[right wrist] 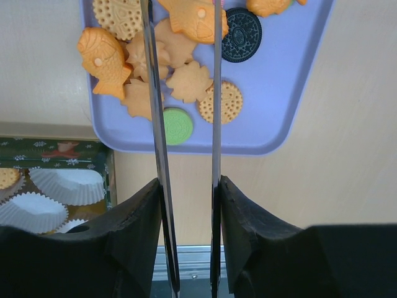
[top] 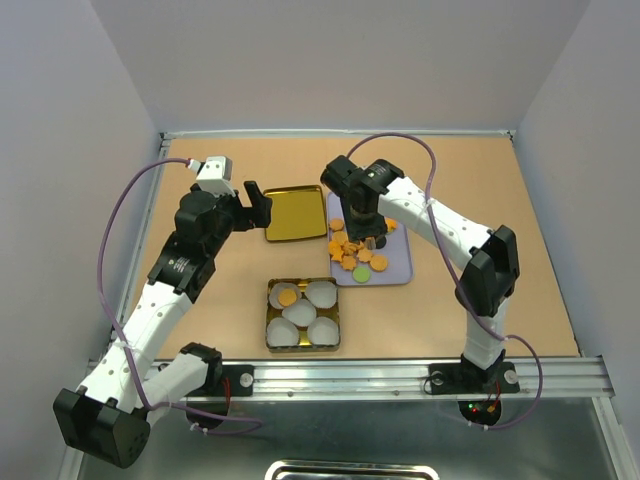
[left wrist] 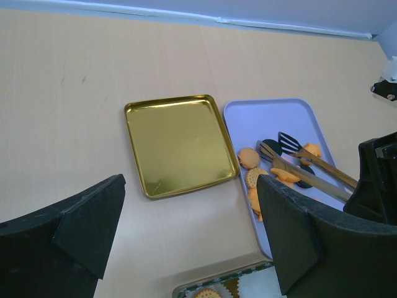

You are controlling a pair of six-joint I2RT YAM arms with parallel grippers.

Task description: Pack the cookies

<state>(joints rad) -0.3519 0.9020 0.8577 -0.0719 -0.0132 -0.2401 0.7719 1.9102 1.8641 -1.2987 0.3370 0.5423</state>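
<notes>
The cookies (top: 353,254) lie heaped on a lavender tray (top: 397,272): mostly orange rounds, leaves and fish shapes (right wrist: 102,62), one green (right wrist: 178,126), two black (right wrist: 242,34). My right gripper (right wrist: 189,192) is shut on metal tongs (right wrist: 155,124) and holds them over the heap (top: 368,238). The tong arms straddle an orange fish cookie (right wrist: 192,18); I cannot tell whether it is pinched. A tin (top: 271,340) with several white paper cups holds one orange cookie (top: 287,297). My left gripper (top: 258,207) is open and empty above the table near the tin (left wrist: 192,230).
A gold lid (top: 295,213) lies flat behind the tin, left of the tray, and shows in the left wrist view (left wrist: 177,143). The tin's corner (left wrist: 217,287) shows at the bottom of that view. White walls close in the table.
</notes>
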